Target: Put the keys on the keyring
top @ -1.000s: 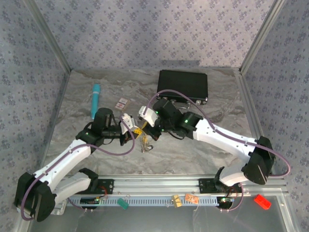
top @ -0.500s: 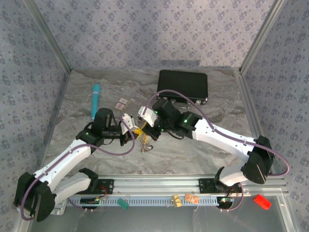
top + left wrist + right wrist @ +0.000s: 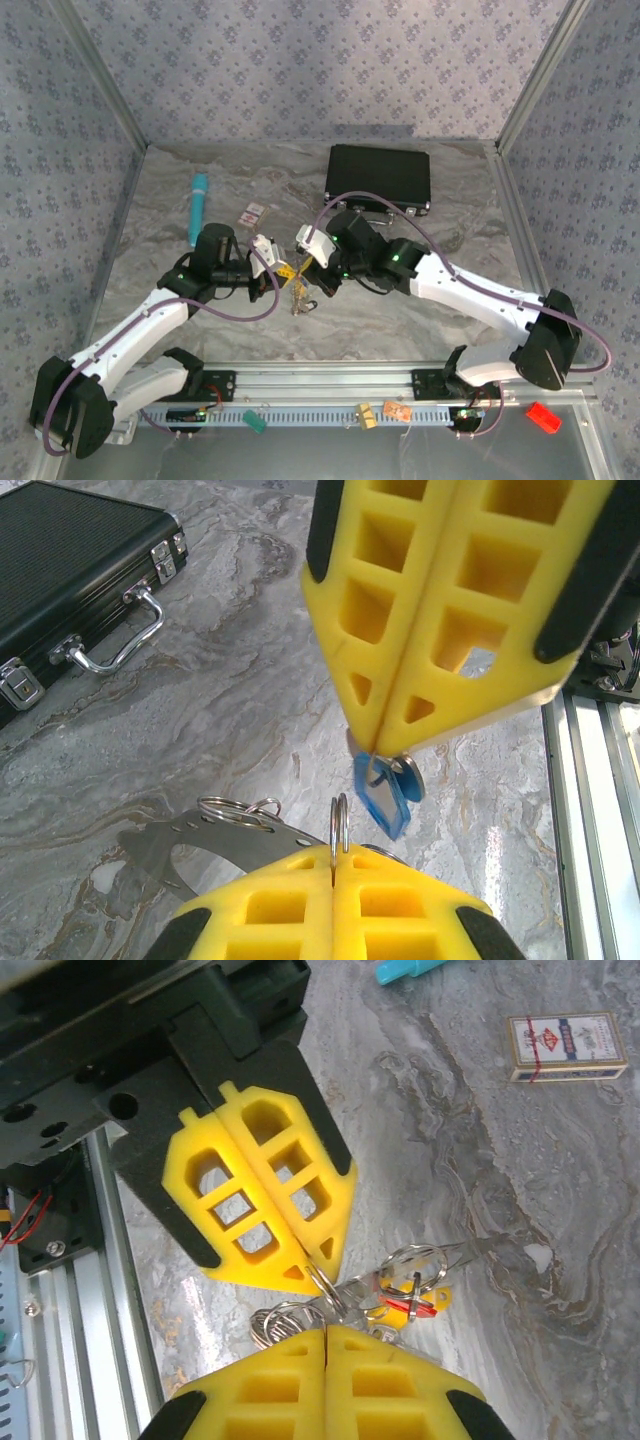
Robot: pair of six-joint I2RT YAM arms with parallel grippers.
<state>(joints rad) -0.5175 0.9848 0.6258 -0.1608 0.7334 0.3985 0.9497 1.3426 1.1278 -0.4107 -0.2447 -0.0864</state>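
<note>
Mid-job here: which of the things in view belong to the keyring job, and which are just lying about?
Job: keyring, pinched in left hand; blue tag, pinched in right hand; keys, bunched beneath the hands.
Lying about: black case; teal tube; small card.

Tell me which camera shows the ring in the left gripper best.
Left wrist: the ring stands sharp, edge-on, in the left gripper. Right wrist shows it among other rings; from the top it's too small to tell.
</note>
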